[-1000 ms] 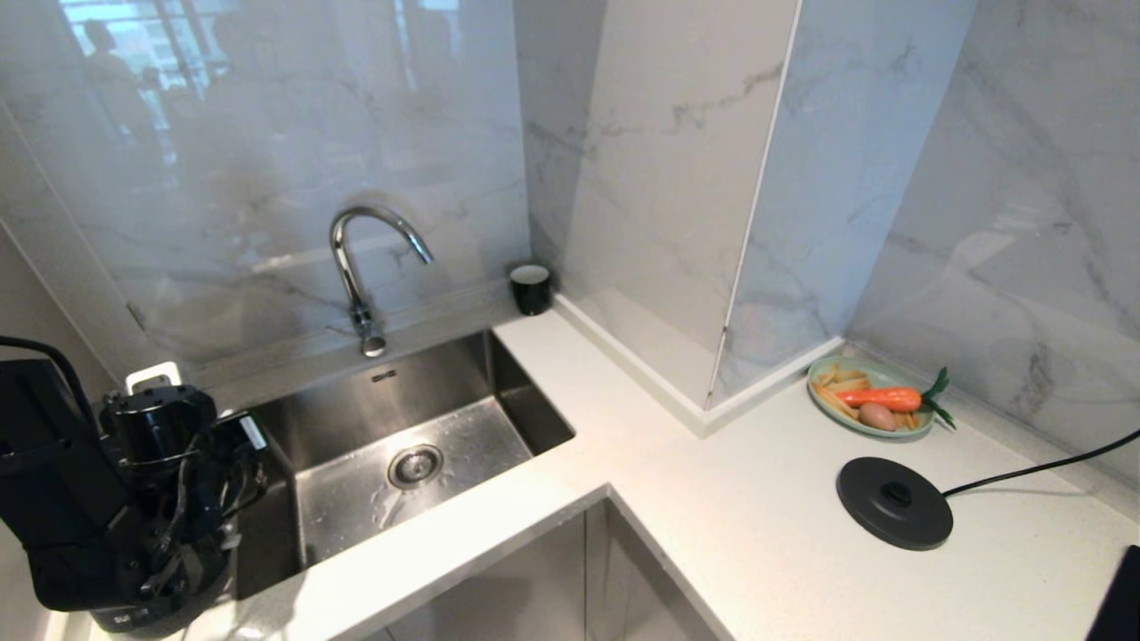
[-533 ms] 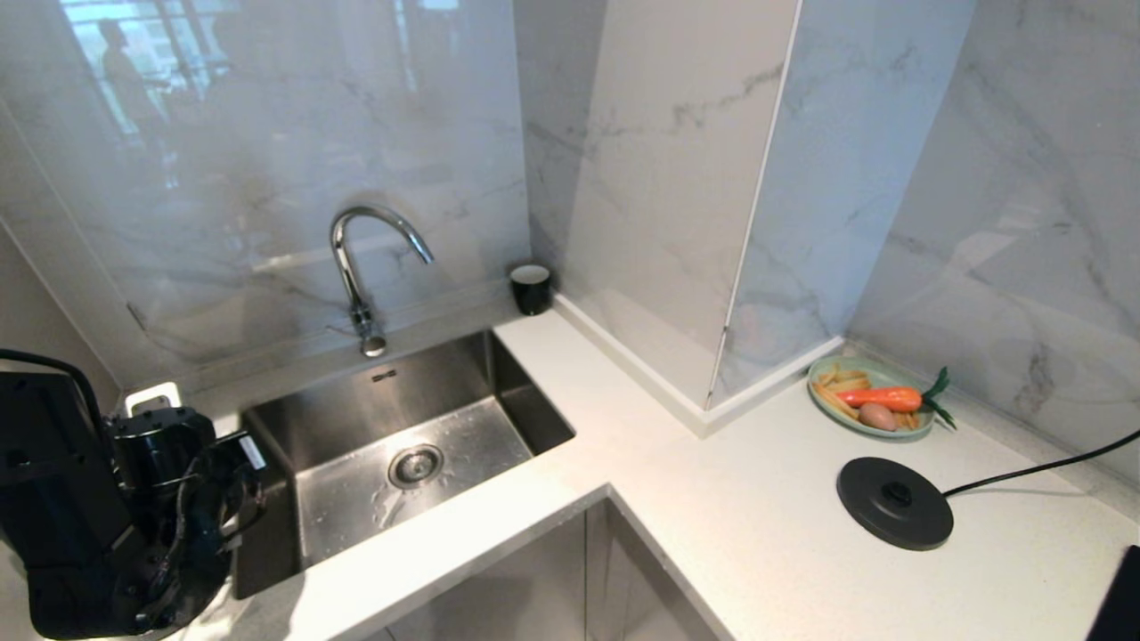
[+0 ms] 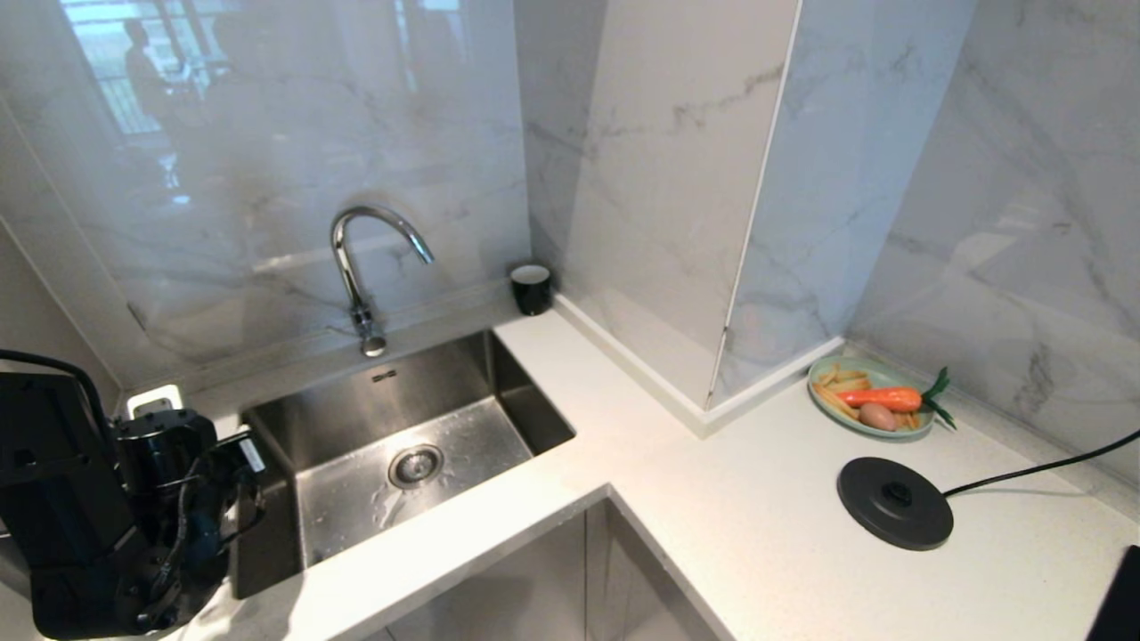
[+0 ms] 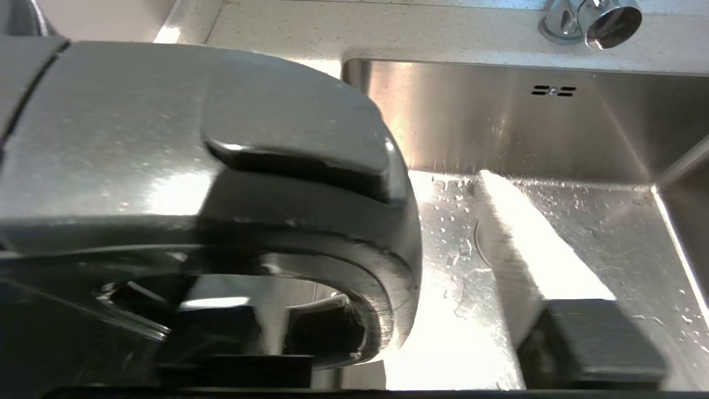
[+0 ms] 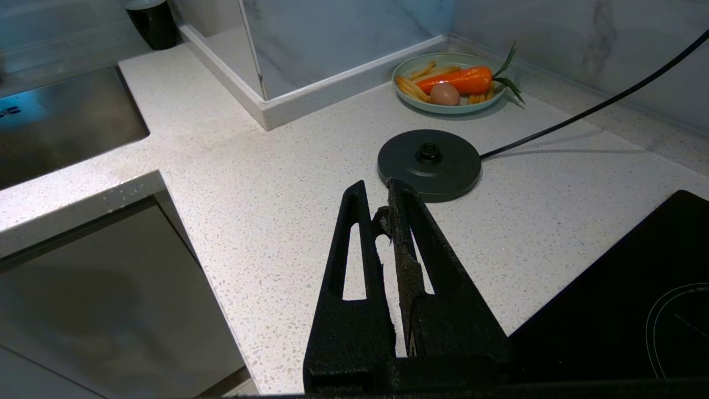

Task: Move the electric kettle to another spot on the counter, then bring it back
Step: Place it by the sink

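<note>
The electric kettle (image 4: pixel 183 144) fills the left wrist view: a grey top above a glossy black loop handle (image 4: pixel 382 288). It stands on the counter (image 3: pixel 712 499) to the left of the sink. My left gripper (image 4: pixel 399 360) is open around the handle, and one finger (image 4: pixel 592 343) stands clear of it with a bright gap between. In the head view my left arm (image 3: pixel 116 516) hides the kettle at the lower left. My right gripper (image 5: pixel 376 194) hangs shut and empty over the counter (image 5: pixel 249 183), near the power base.
A steel sink (image 3: pixel 499 374) with a faucet (image 3: pixel 365 258) lies right of the kettle. A black cup (image 3: pixel 531 287) stands in the corner. The round power base (image 3: pixel 893 501) with its cord, a plate of vegetables (image 3: pixel 877 401) and a black hob (image 5: pixel 637 299) are at the right.
My left arm has sunk a little at the lower left of the head view. Nothing else on the counter has moved.
</note>
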